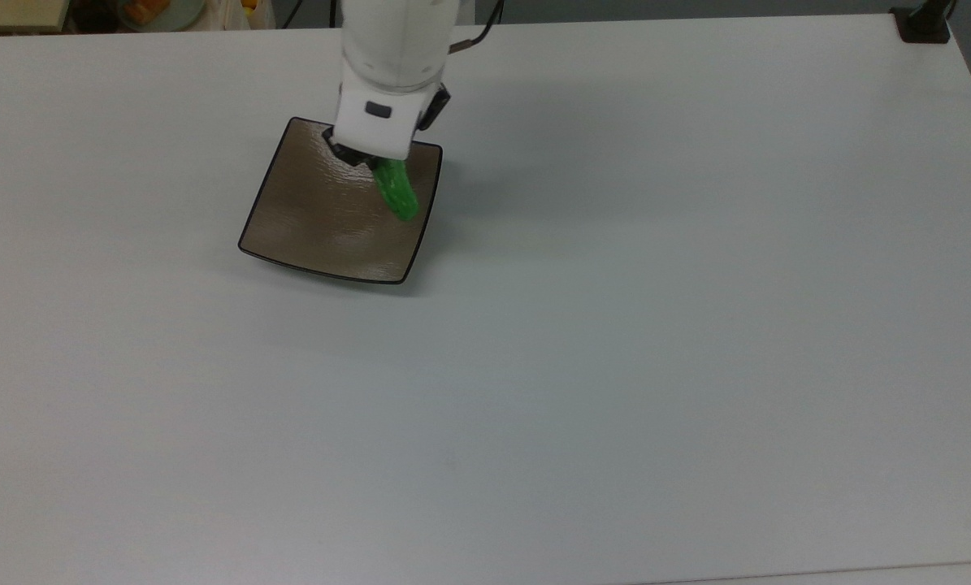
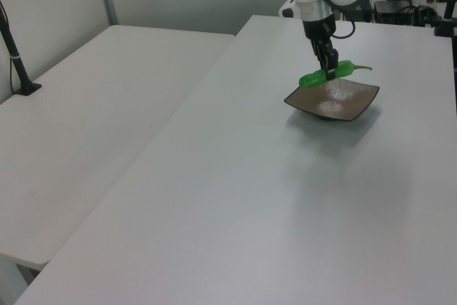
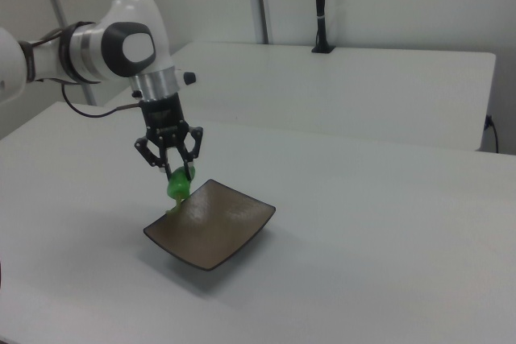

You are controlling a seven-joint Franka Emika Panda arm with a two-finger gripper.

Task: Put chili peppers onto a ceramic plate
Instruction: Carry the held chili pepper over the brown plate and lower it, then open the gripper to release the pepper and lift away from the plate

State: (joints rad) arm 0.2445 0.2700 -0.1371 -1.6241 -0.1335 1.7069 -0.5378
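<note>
The green chili pepper [image 1: 396, 192] hangs level in the air just above the square brown ceramic plate [image 1: 306, 219], over the plate's far right part in the top view. My gripper [image 1: 369, 162] is shut on the pepper near its middle. In the left view the pepper [image 2: 314, 77] lies crosswise in the gripper [image 2: 330, 74] above the plate [image 2: 343, 103], its stem pointing to the left view's right. From the right view the pepper [image 3: 176, 186] is seen end-on below the gripper [image 3: 181, 173], above the plate's [image 3: 218, 227] far corner.
The plate rests on a wide white table [image 1: 615, 325]. A second white table [image 2: 86, 126] stands alongside at the left view's left, with a black post [image 2: 18, 62] on it. Cables and clutter sit beyond the table's far edge [image 1: 152, 12].
</note>
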